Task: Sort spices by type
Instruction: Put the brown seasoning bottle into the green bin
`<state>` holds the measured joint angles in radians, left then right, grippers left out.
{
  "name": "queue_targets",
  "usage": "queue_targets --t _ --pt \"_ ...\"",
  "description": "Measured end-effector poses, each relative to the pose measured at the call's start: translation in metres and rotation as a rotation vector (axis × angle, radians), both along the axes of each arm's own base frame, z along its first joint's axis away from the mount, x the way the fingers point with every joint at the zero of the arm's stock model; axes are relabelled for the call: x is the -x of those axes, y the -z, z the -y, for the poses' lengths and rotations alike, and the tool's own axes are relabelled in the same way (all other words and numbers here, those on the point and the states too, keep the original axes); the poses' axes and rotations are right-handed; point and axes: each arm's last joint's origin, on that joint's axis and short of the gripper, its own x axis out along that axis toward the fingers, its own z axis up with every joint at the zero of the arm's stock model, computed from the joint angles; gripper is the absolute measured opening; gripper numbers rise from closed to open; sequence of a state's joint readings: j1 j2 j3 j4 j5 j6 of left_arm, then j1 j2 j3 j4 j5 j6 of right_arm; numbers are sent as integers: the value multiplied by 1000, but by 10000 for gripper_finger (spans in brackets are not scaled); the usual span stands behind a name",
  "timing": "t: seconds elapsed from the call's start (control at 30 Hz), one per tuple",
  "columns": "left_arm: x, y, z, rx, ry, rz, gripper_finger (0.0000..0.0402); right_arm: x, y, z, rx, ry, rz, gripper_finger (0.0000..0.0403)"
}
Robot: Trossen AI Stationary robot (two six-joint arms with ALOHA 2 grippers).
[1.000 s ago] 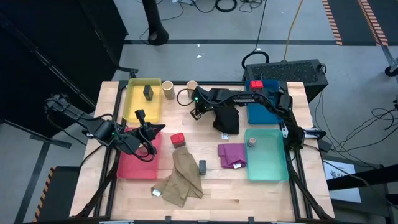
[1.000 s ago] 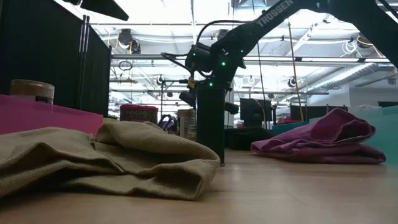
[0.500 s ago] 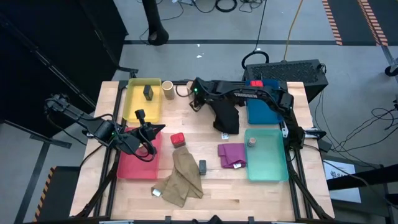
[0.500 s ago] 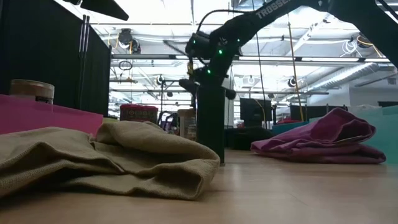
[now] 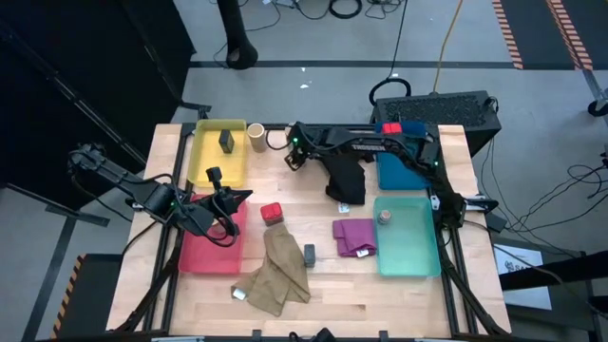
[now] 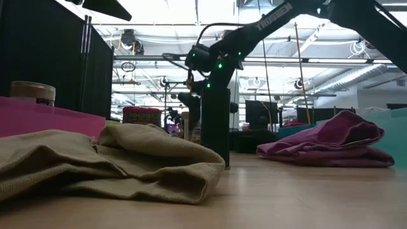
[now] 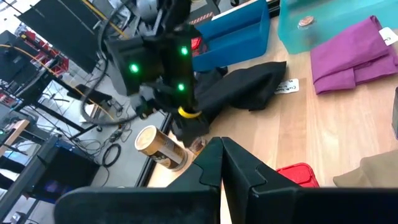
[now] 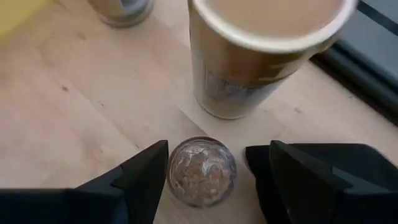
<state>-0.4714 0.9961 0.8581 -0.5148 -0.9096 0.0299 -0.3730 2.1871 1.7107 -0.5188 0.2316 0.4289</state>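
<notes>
Right hand [image 8: 202,171] parted around jar [image 8: 201,172] beside tan cylinder [image 8: 261,56]; closing. Next: grip it.

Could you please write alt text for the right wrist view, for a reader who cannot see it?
The right pincer stands open around a small round glass jar on the wooden table. Just beyond the jar stands a tan cylinder, and part of another container shows farther off.
</notes>
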Motion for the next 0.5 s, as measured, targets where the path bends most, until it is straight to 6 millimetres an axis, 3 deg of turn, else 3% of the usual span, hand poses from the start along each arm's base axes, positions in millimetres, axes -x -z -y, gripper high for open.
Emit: queue_targets --t 0.17,0.3,0.5 --pt "0 0 0 0 0 0 8 -7 20 -4 -14 -8 -20 251" --pt "0 0 0 0 0 0 8 -7 22 -7 -21 -3 -27 236" --pt "0 0 0 -1 1 -2 8 -7 22 -7 -49 5 -19 172"
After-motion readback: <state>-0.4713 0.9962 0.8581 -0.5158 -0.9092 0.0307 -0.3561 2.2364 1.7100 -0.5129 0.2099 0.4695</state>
